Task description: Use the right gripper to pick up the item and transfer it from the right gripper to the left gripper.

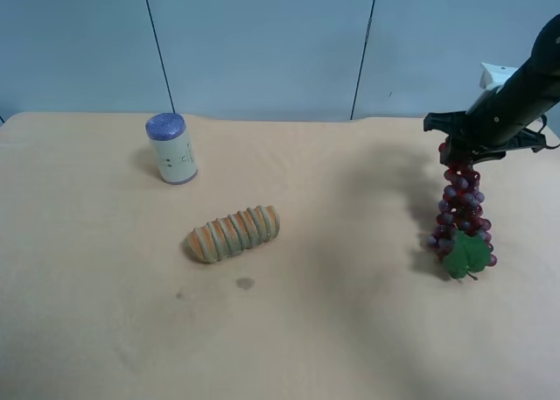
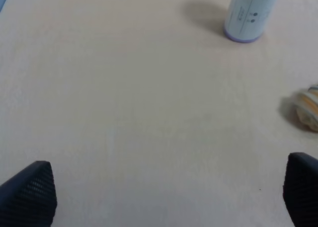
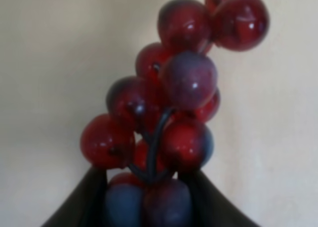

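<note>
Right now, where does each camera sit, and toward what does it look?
Exterior high: mounted high, looks down on the table; shows the right gripper holding the grapes.
Right wrist: looks along its fingers at the grapes.
Left wrist: looks down at the table; tips of the open left gripper show.
Shared: the can and the loaf appear in exterior high and left wrist.

Blurred, cropped grapes (image 3: 189,80); can (image 2: 247,13) top cut off
</note>
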You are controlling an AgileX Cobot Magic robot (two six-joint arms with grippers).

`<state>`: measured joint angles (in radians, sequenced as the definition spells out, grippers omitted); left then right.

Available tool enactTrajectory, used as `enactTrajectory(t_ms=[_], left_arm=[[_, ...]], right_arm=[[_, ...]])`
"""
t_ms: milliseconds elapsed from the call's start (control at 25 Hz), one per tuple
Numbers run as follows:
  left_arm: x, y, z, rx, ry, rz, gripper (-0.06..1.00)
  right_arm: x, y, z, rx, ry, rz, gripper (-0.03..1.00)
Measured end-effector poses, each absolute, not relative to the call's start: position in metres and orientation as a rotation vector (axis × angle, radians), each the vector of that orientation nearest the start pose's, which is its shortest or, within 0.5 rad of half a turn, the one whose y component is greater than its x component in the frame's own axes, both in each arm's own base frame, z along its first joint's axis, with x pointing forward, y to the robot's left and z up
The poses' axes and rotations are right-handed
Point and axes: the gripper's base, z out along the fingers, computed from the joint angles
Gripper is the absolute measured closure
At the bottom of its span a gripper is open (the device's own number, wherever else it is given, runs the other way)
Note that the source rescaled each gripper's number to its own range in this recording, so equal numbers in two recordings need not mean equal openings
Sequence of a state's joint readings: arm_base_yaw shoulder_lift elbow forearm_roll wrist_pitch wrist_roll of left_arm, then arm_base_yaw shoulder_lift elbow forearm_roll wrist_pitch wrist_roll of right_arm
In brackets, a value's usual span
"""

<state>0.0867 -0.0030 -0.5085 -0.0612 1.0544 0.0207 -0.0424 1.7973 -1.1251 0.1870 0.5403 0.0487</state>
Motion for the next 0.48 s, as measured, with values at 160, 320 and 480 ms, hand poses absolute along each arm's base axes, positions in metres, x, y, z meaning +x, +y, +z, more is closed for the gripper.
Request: enactTrajectory(t_ms=[160,320,480], left_arm=[[-0.006,-0.005,0.280,-0.064,2.024,-0.005,-0.06],[-0.006,-0.005,0.280,-0.064,2.024,-0.005,-0.06],[-0.006,-0.005,0.280,-0.064,2.024,-0.005,-0.06]], right_arm=[[0.358,0.000,0.196,0.272,2.679,0.277,0.91],[0.355,0.009,0.199,0.229,2.695,0.412,0.91],[0.354,0.018,0.207,0.175,2.662,0.533,0.92]])
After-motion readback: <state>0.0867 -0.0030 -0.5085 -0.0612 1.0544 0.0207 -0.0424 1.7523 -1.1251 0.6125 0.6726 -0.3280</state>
